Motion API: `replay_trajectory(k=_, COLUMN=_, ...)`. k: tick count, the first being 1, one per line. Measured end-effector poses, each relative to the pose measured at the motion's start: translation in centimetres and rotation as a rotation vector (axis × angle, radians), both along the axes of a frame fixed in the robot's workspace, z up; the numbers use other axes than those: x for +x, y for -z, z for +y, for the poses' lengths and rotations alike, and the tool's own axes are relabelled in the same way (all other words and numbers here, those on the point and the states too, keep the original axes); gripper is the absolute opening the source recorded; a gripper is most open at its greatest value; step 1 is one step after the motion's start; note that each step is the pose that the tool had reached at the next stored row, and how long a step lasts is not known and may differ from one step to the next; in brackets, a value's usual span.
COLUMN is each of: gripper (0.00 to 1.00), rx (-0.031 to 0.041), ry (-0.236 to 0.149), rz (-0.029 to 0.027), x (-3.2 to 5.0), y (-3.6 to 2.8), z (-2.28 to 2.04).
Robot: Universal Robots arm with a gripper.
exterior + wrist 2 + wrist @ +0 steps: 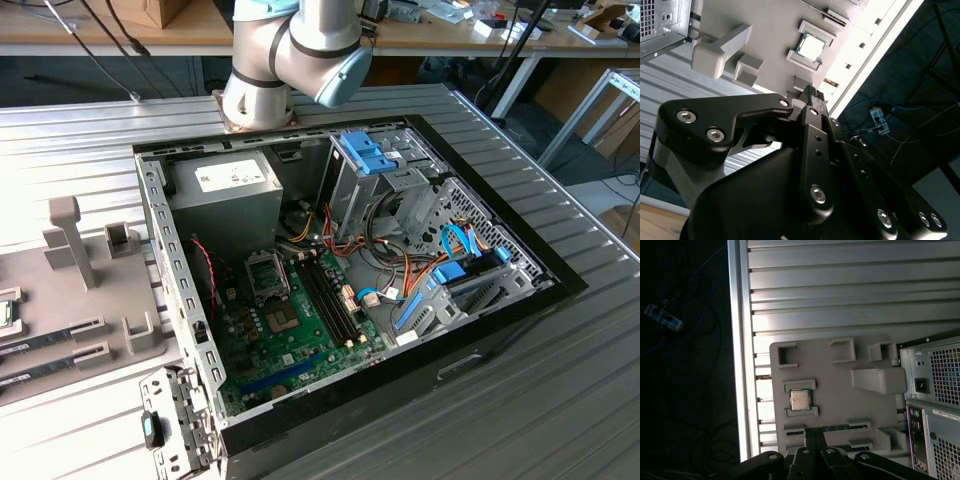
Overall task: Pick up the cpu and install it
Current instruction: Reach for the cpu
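In both wrist views your black metal gripper (812, 95) (815, 437) sits nearest the lens, its jaws drawn close together and holding nothing. Just beyond it lies the cpu (810, 46) (799, 400), a small flat square chip with a dull silver top and a thin green rim. No writing on it can be read. It rests flat in a square recess of a pale grey moulded holder plate (840, 400), on the plate's side nearest the edge of the ribbed metal table (840, 290). Farther off, in the exterior view, the open black computer case (480, 335) holds a green motherboard (300, 345) and a grey power-supply box (225, 200). The box's white label (228, 175) is too small to read.
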State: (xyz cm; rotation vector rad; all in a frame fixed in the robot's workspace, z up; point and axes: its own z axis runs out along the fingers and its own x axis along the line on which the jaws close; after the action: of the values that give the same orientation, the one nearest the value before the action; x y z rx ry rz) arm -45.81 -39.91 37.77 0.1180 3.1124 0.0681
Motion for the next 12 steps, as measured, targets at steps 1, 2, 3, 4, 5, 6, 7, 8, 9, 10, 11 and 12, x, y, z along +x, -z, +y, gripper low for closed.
replay_trajectory(k=1, gripper=0.1, rx=0.0, ry=0.0, rz=0.0, x=-0.04, y=0.0, z=0.0)
replay_trajectory(k=2, gripper=0.1, rx=0.0, ry=0.0, rz=0.0, x=-0.11, y=0.02, z=0.0)
replay_trajectory(k=3, gripper=0.1, rx=0.0, ry=0.0, rz=0.0001, x=-0.16, y=0.02, z=0.0)
replay_trajectory(k=4, gripper=0.1, rx=0.0, ry=0.0, rz=0.0, x=-0.2, y=0.03, z=0.0)
replay_trajectory(k=5, gripper=0.1, rx=0.0, ry=0.0, rz=0.0, x=-0.27, y=0.04, z=0.0)
replay_trajectory(k=6, gripper=0.1, rx=0.0, ry=0.0, rz=0.0, x=-0.31, y=0.04, z=0.0)
replay_trajectory(k=7, gripper=0.1, rx=-0.0001, ry=0.0, rz=0.0001, x=-0.37, y=0.05, z=0.0)
replay_trajectory(k=8, gripper=0.1, rx=0.0, ry=0.0, rz=0.0001, x=-0.41, y=0.05, z=0.0)
replay_trajectory(k=9, gripper=0.1, rx=0.0, ry=0.0, rz=0.0, x=-0.51, y=0.07, z=0.0)
replay_trajectory(k=10, gripper=0.1, rx=0.0, ry=0.0, rz=0.0, x=-0.54, y=0.07, z=0.0)
replay_trajectory(k=11, gripper=0.1, rx=0.0, ry=0.0, rz=0.0, x=-0.58, y=0.08, z=0.0)
replay_trajectory(k=12, gripper=0.1, rx=0.0, ry=0.0, rz=0.0001, x=-0.63, y=0.08, z=0.0)
